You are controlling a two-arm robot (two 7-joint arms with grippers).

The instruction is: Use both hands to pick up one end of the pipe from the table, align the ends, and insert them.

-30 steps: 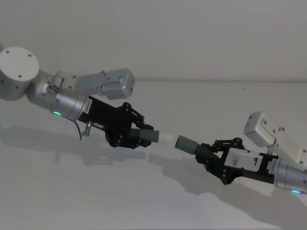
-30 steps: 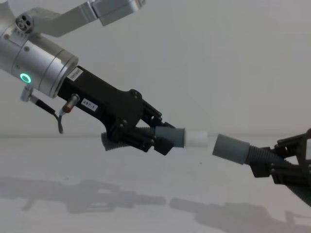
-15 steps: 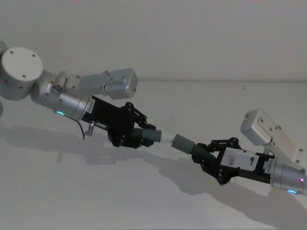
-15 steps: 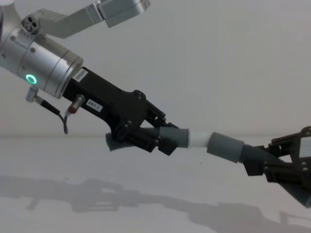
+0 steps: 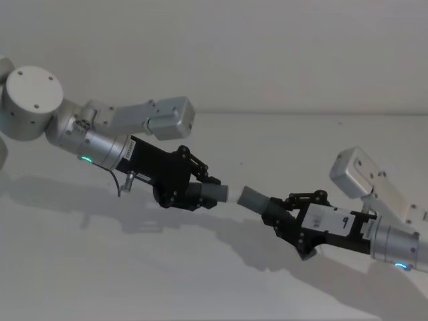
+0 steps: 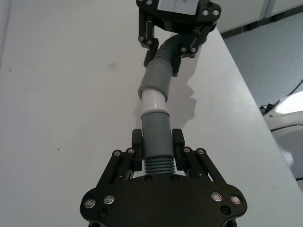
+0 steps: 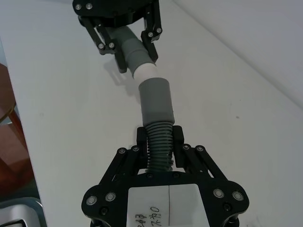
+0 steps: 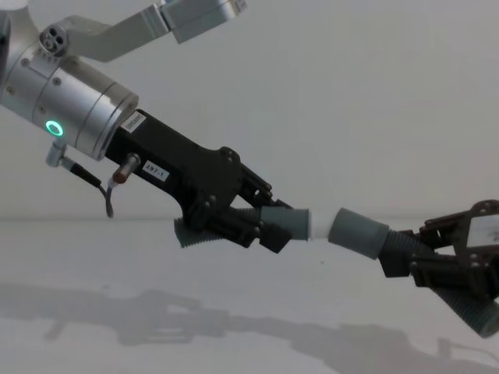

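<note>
Both pipe pieces hang above the table point(image 5: 200, 281), end to end. My left gripper point(image 5: 195, 192) is shut on the smooth grey collar of the piece with the whitish tip point(image 8: 318, 226). My right gripper point(image 5: 283, 215) is shut on the ribbed hose point(image 7: 158, 146) of the piece with the wider grey sleeve point(image 8: 357, 232). The whitish tip point(image 6: 154, 101) enters the sleeve's point(image 6: 156, 78) mouth, and a short white band still shows between them. In the right wrist view the sleeve point(image 7: 156, 101) meets the tip point(image 7: 144, 73) at an angle, with the left gripper point(image 7: 125, 42) beyond.
The arms' shadows fall on the table point(image 8: 234, 335) below the joined pieces. In the left wrist view the table's edge point(image 6: 246, 94) runs beside the right gripper point(image 6: 175, 38), with floor beyond it.
The two grippers have moved toward each other. The gap between the whitish tip and the grey sleeve has closed, and the tip now sits partly inside the sleeve.
</note>
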